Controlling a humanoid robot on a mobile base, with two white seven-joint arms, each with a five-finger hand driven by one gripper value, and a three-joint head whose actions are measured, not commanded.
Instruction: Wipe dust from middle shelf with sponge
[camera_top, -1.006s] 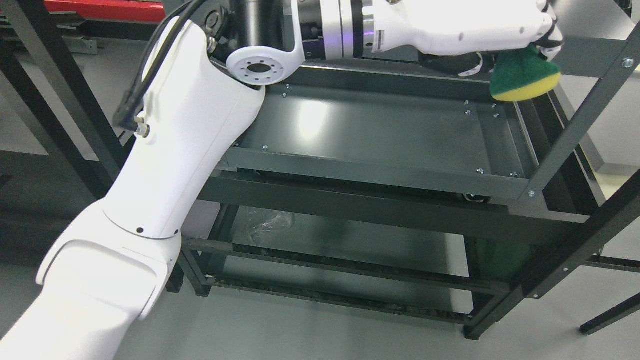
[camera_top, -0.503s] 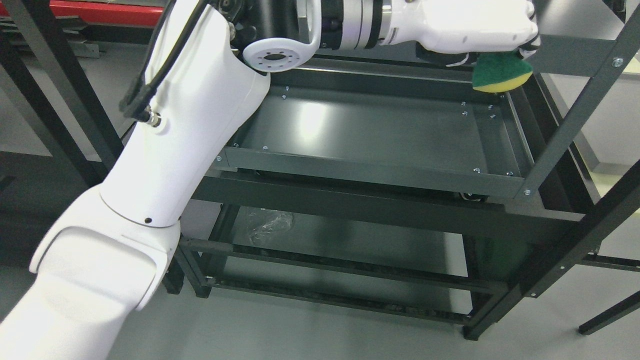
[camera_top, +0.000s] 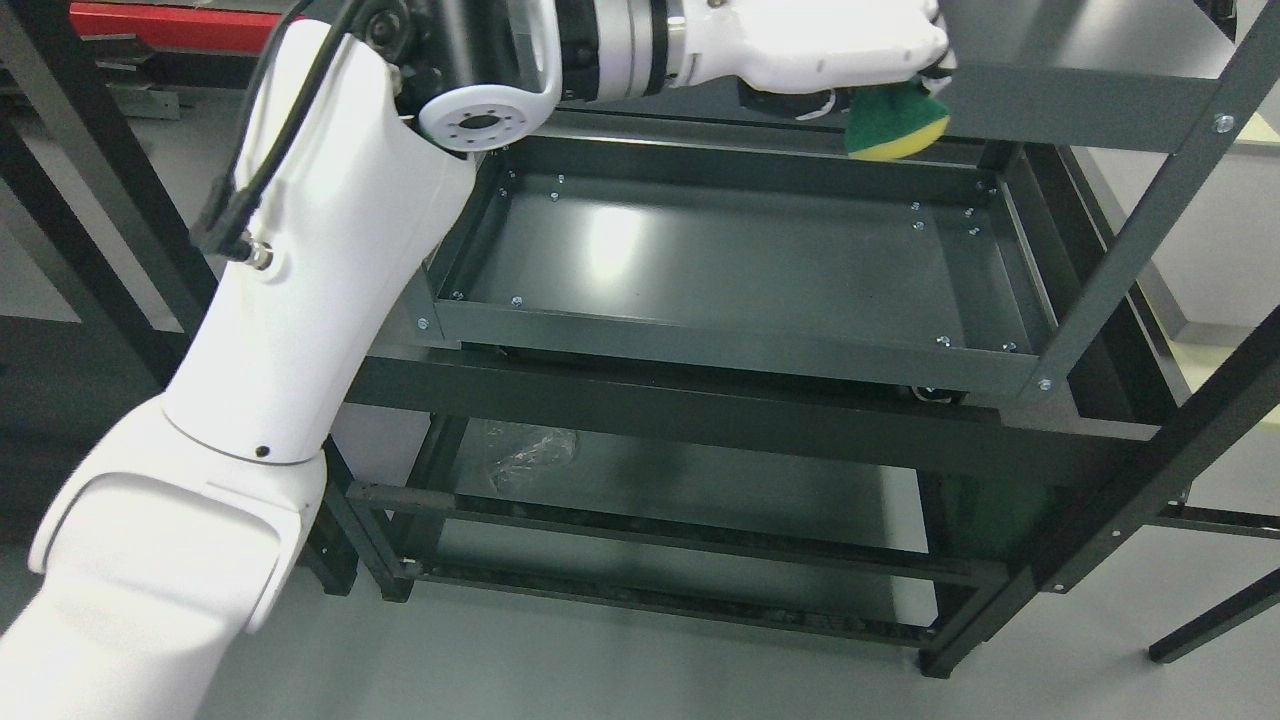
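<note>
Nearest the camera, the left arm (camera_top: 300, 330) is filling the lower left of the head view, its white shell rising from the bottom corner, bending at the elbow and reaching off to the right along the top edge. Beside it, low down, the bottom shelf (camera_top: 700, 490) of the dark metal rack (camera_top: 1130, 260) is sitting with a crumpled piece of clear plastic (camera_top: 525, 450) lying at its left end. Above that, the middle shelf (camera_top: 740, 260) is lying open like a shallow tray with a raised rim, its dark floor catching a bright patch of reflected light towards the left, and nothing is resting on it. Higher up, the left hand (camera_top: 840, 60) is hanging in front of the top shelf's front edge, fingers clenched around the sponge (camera_top: 895, 125). The sponge is showing a green scouring side on top and a yellow side underneath, poking down below the hand. It is hovering in front of the rack, apart from the shelf floor, right by the edge of the grey top shelf (camera_top: 1090, 70). Beyond the rack, at the top left, a red bar (camera_top: 170, 20) is showing.
</note>
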